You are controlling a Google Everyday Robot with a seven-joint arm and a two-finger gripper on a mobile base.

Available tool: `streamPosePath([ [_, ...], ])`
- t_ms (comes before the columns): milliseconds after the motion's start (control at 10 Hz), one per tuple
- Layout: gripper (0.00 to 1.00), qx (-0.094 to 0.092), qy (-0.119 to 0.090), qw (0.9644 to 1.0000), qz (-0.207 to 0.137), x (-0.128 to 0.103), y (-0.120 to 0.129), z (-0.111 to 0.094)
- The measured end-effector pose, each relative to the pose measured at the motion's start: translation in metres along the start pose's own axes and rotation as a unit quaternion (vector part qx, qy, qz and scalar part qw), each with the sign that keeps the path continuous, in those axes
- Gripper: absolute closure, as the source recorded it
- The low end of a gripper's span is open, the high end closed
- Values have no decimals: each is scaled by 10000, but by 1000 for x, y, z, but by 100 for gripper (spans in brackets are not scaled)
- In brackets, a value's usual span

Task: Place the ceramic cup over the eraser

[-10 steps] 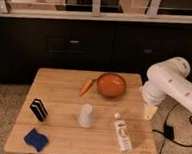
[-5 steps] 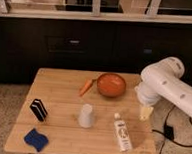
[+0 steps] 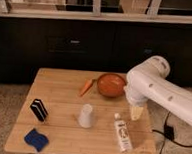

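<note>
The ceramic cup (image 3: 86, 115) is a pale tumbler standing upside down near the middle of the wooden table (image 3: 64, 84). The eraser (image 3: 38, 109) is a black block with white stripes at the table's left side, well apart from the cup. My gripper (image 3: 135, 112) hangs from the white arm (image 3: 158, 89) over the table's right side, to the right of the cup and above the white tube. It holds nothing that I can see.
An orange bowl (image 3: 111, 84) sits at the back right with a carrot (image 3: 86, 87) to its left. A white tube (image 3: 122, 134) lies at the front right. A blue wavy-edged piece (image 3: 36, 139) lies at the front left corner.
The arm has swung left over the table's right side, and the gripper now hangs closer to the bowl and the tube. The objects have not moved.
</note>
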Motion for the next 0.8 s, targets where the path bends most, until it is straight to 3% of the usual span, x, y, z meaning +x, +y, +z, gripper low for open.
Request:
streamPosePath([
  [300, 20, 94, -3, 9998, -150, -35, -4, -3],
  [800, 20, 96, -23, 9991, -411, -65, -4, -1],
])
